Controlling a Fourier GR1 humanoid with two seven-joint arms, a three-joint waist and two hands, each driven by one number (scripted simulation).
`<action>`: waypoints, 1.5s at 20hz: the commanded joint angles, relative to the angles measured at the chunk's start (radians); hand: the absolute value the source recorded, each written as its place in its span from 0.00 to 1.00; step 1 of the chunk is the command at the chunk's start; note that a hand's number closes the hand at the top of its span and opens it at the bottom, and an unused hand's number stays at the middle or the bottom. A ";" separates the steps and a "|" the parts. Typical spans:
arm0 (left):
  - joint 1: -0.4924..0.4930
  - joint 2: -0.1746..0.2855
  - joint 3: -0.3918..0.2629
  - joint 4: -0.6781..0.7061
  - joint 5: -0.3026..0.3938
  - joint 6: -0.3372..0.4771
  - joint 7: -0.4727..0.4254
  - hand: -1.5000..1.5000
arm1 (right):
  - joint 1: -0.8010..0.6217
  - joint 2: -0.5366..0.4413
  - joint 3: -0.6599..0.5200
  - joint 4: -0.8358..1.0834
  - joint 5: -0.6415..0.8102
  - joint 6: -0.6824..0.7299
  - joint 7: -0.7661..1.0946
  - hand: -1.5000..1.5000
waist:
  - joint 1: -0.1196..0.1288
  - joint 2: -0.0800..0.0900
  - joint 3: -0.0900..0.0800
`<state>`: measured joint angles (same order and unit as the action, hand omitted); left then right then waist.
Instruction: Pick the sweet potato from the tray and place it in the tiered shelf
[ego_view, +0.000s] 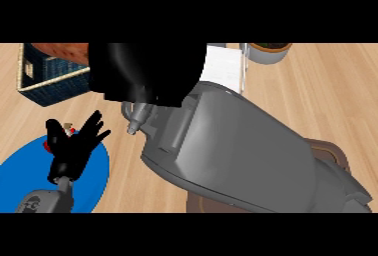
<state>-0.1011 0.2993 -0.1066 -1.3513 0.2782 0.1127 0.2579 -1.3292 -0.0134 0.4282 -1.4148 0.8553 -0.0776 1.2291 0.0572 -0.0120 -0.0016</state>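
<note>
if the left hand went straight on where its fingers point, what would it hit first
The left hand would probably meet the woven basket's near wall first; depth is unclear.

Right hand (148, 70) beside sweet potato (63, 50); left hand (74, 145) spread above blue plate (29, 170).

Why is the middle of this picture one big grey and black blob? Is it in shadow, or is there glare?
Head view: the grey right forearm lies close under the camera and fills the middle; the right hand reads as a flat black mass with almost no detail; the wooden counter is evenly lit, without glare; the left hand stands out clearly against the blue plate.
</note>
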 joint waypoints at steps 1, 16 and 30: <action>0.012 -0.007 0.003 0.044 -0.001 0.004 0.016 0.50 | -0.166 0.013 -0.119 0.127 -0.026 0.048 0.197 1.00 | -0.021 0.009 -0.003; 0.018 0.004 0.031 0.002 -0.001 -0.014 0.031 0.50 | -0.350 0.013 -0.281 0.621 -0.092 0.011 -0.124 1.00 | -0.027 0.018 -0.001; 0.031 -0.006 0.049 0.069 -0.017 -0.060 -0.023 0.50 | -0.358 -0.005 -0.379 0.903 -0.012 -0.161 -0.375 1.00 | -0.028 0.024 -0.001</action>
<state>-0.0815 0.2910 -0.0566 -1.3599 0.2606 0.0897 0.2430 -1.6897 -0.0166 0.0635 -0.5634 0.8326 -0.1827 0.9049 0.0317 0.0064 0.0043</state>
